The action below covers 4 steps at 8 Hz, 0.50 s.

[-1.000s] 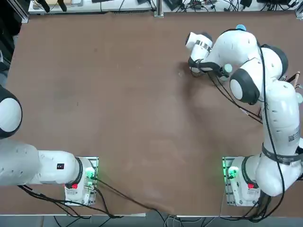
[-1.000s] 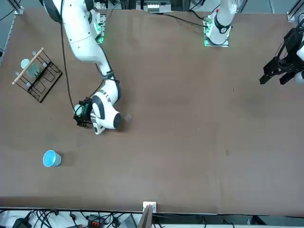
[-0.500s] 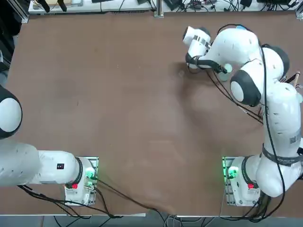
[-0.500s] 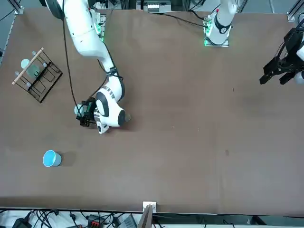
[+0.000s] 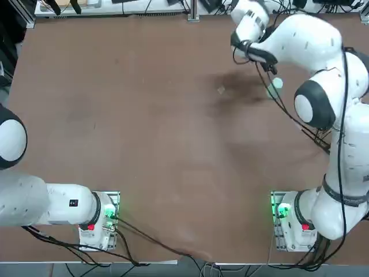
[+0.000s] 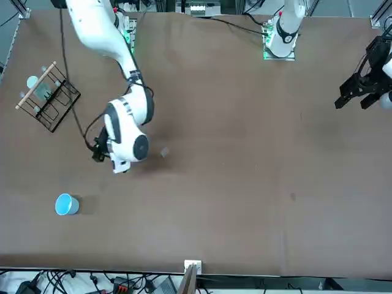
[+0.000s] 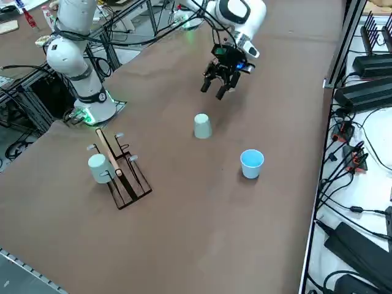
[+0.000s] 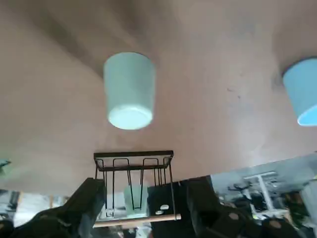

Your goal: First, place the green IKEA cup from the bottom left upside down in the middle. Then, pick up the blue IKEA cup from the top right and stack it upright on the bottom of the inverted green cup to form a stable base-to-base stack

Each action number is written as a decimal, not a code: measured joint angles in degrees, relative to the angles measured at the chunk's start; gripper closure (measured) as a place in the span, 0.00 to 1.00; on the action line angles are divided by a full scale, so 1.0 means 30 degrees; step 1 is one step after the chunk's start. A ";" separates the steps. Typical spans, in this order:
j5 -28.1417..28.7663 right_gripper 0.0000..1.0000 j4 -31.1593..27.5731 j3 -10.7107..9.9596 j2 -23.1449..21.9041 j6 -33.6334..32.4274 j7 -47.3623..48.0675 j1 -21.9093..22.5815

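"What could go wrong?"
"The end effector (image 7: 213,90), fingers apart and empty, could clip the inverted green cup (image 7: 203,126) if it swings low. An off-centre release could topple the blue cup (image 7: 252,163), upright on the worktop (image 7: 184,245) at the green one's four o'clock."
"Anything hidden?"
"The arm (image 6: 125,131) hides the green cup from the front."

No readable text, brand, number or sign; marks on the arms and cables too small to read.
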 joint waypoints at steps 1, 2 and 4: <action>0.0686 0.00 0.0774 -0.0050 0.0008 0.0089 0.0011 -0.0952; 0.1795 0.00 0.1639 -0.0097 0.0014 0.0390 0.0002 -0.2184; 0.3783 0.00 0.3199 -0.0104 0.0049 0.1976 -0.0116 -0.4750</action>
